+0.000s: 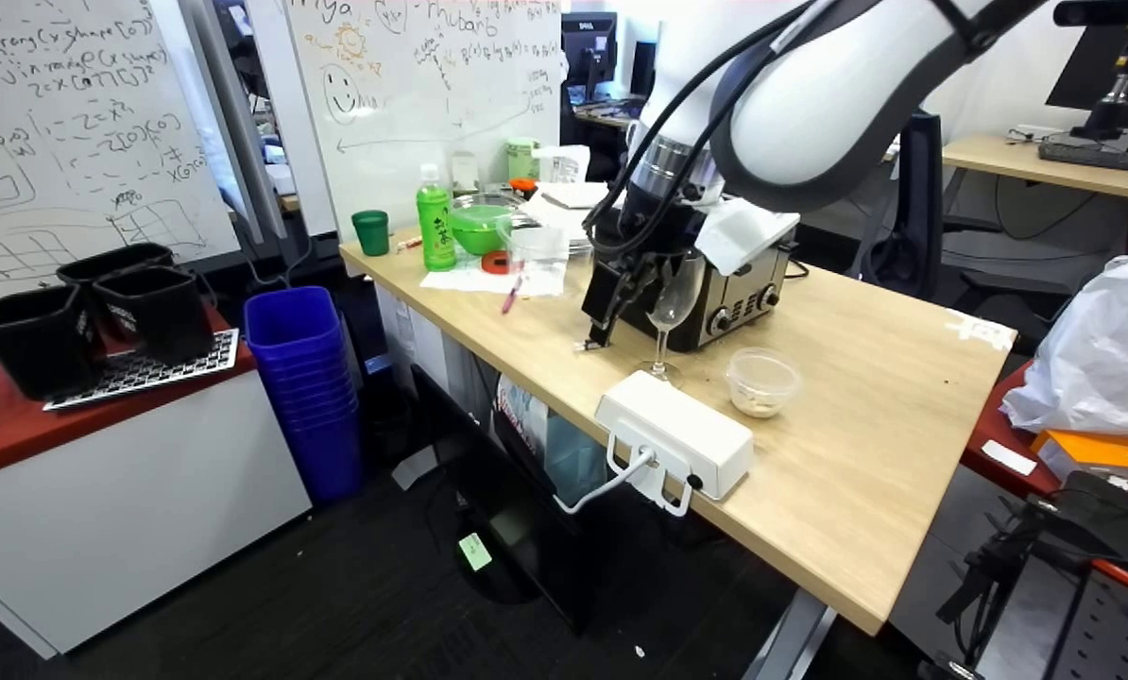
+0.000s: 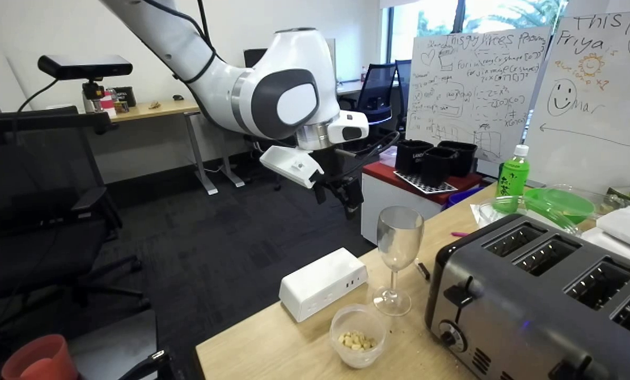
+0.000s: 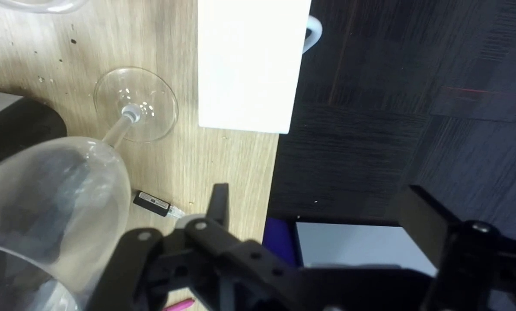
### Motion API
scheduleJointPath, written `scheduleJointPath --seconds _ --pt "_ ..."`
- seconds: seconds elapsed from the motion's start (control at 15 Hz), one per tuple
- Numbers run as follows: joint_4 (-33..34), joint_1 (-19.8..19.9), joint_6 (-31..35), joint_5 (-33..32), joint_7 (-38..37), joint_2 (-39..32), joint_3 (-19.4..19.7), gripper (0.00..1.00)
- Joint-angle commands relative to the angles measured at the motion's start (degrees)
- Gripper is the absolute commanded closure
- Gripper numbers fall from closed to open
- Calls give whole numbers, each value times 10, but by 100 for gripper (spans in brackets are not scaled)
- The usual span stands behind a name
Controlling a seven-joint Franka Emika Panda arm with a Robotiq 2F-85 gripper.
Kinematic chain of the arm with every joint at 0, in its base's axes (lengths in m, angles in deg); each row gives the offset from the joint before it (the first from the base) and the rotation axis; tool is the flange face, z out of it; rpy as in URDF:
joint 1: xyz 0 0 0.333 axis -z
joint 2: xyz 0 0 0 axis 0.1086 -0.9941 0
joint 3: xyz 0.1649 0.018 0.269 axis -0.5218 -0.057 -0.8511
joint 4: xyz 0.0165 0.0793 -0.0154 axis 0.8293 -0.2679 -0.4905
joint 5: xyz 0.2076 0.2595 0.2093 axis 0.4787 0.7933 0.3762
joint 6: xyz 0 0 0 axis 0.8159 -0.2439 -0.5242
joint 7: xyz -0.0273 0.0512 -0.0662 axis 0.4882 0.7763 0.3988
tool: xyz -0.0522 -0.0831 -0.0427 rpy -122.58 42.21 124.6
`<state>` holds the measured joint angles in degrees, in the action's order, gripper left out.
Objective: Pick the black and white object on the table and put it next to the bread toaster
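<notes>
The black and white object is a small black stick with a white label and a clear tip. It lies on the light wood table [image 3: 240, 172] and shows in the wrist view [image 3: 152, 204]. In an exterior view it [image 2: 423, 271] lies behind the wine glass. My gripper [image 3: 318, 198] is open and empty, above the table's edge, with the object to the left of its left finger in the wrist view. The gripper also shows in both exterior views [image 1: 604, 326] [image 2: 337, 203]. The chrome bread toaster [image 2: 521, 327] stands on the table [image 1: 857, 378], also seen here [image 1: 748, 293].
A wine glass [image 3: 68, 194] stands between the toaster and the white power box [image 3: 249, 65], close to the object. A clear tub with nuts [image 2: 357, 338] is near the glass. A pink pen [image 1: 511, 300], a green bottle [image 1: 435, 222] and bowls lie farther along.
</notes>
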<state>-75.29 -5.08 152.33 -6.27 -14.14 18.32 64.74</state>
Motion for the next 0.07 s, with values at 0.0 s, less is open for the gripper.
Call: scheduleJointPath --seconds 0.0 --pt "0 6 -1 -2 0 0 -6 0"
